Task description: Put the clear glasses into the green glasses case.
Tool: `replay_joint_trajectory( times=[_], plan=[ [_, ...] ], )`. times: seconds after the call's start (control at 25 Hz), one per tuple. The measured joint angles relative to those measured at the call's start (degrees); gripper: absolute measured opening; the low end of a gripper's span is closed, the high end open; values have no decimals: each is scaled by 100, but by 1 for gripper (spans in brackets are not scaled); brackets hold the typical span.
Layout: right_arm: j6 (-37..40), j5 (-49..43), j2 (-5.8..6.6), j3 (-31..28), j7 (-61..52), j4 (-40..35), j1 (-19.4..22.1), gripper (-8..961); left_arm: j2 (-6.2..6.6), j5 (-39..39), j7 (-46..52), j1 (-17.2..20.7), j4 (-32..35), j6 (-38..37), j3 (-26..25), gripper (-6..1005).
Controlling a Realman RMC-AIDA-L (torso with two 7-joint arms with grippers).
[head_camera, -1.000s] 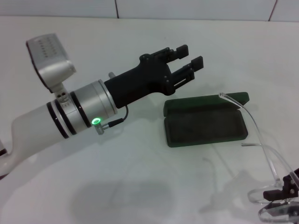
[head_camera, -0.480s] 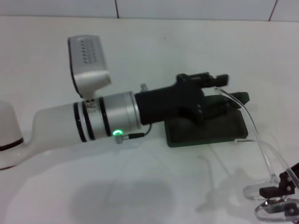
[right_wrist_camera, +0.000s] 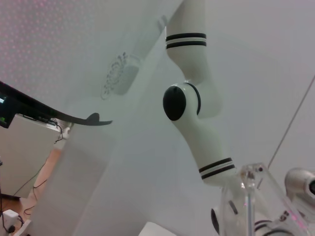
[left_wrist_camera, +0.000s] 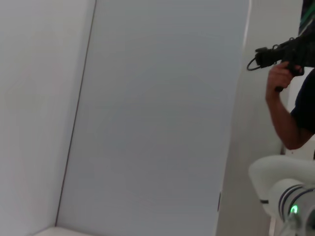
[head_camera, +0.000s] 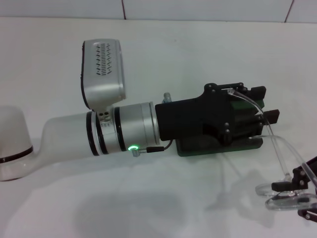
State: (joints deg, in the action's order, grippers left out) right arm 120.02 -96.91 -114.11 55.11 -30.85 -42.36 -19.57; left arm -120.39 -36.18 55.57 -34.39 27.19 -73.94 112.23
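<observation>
- While your right gripper [head_camera: 299, 198] grips the clear glasses [head_camera: 277, 153] at the lens, they hang beside the green glasses case [head_camera: 218, 146], not in.
- Left gripper [head_camera: 262, 109] fingers spread, over the open case.
- Left to do: lay them inside.

Case [head_camera: 195, 147]: dark green, mostly covered by the black left gripper [head_camera: 265, 104]. Glasses [head_camera: 277, 148]: fully clear, colourless lens and arms. Right gripper [head_camera: 302, 191]: black. Left arm [head_camera: 79, 141]: white shell, silver wrist ring with thin black bands, one small green light lit. Wrist camera housing [head_camera: 102, 72]: silver-grey with a dark slotted pattern. Table [head_camera: 163, 49]: plain white. Wall tiles: white, darker grout lines.
</observation>
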Motion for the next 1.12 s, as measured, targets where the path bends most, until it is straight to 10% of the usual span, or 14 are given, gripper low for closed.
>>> replay_joint_trajectory(
  times=[1.12],
  plan=[
    [-210,-1,93,-381,-757,379,-41,118,-8,92,-403,294,76,-538,190,520]
  ],
)
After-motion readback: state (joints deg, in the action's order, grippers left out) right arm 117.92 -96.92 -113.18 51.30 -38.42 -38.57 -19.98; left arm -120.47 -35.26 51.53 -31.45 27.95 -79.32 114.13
